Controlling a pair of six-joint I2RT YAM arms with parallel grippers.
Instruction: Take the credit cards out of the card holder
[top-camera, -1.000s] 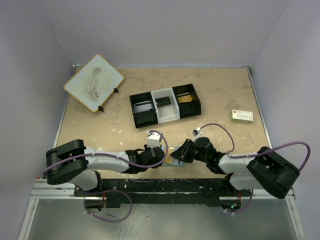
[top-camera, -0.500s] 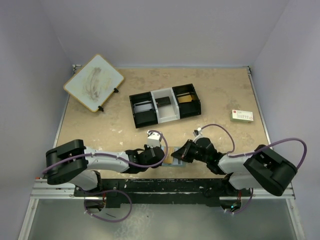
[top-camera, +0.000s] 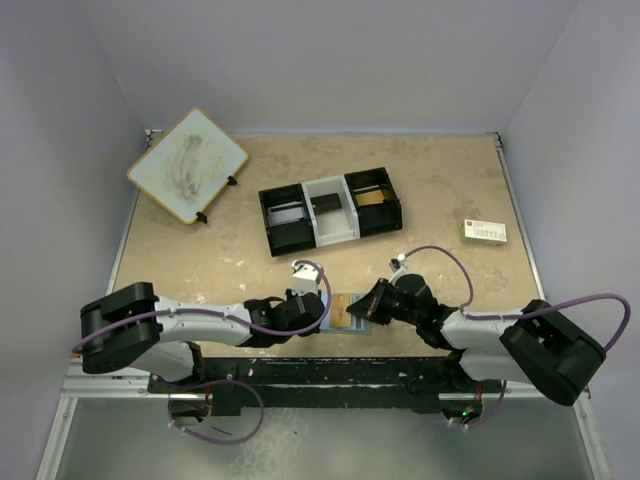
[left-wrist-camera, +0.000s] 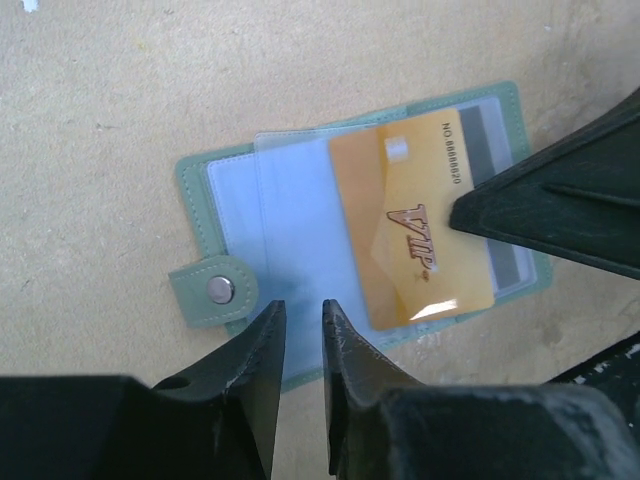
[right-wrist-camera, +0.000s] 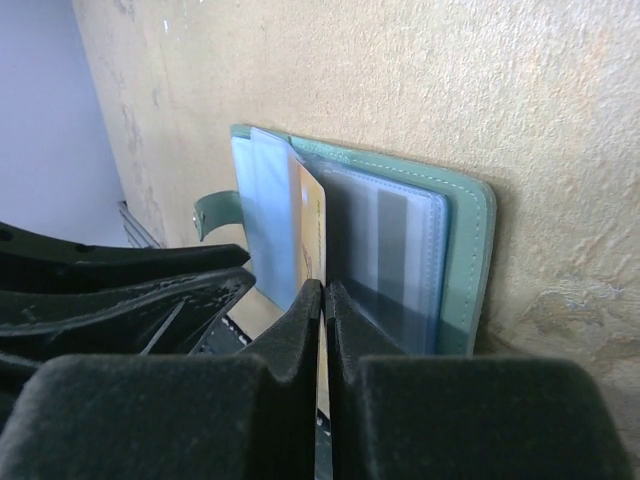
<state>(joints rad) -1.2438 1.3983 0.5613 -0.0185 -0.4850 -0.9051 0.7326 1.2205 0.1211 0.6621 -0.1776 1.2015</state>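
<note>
Holder (top-camera: 345, 310) lies open at the table's (top-camera: 200, 270) 6 o'clock. Right pincer (right-wrist-camera: 322, 290) pinches the gold card (left-wrist-camera: 415, 220), seemingly partway out. The grey card (left-wrist-camera: 470, 130) sits pocketed. Left pincer (left-wrist-camera: 298, 320) is narrowly parted, grip unclear.

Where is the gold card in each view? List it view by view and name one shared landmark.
Top external: gold card low centre, on the open holder.
Left wrist: right of centre, face up on the holder's right half.
Right wrist: centre, seen edge-on, pinched in the right hand.
Shared landmark: the holder's green border, which frames the card in all views.
</note>
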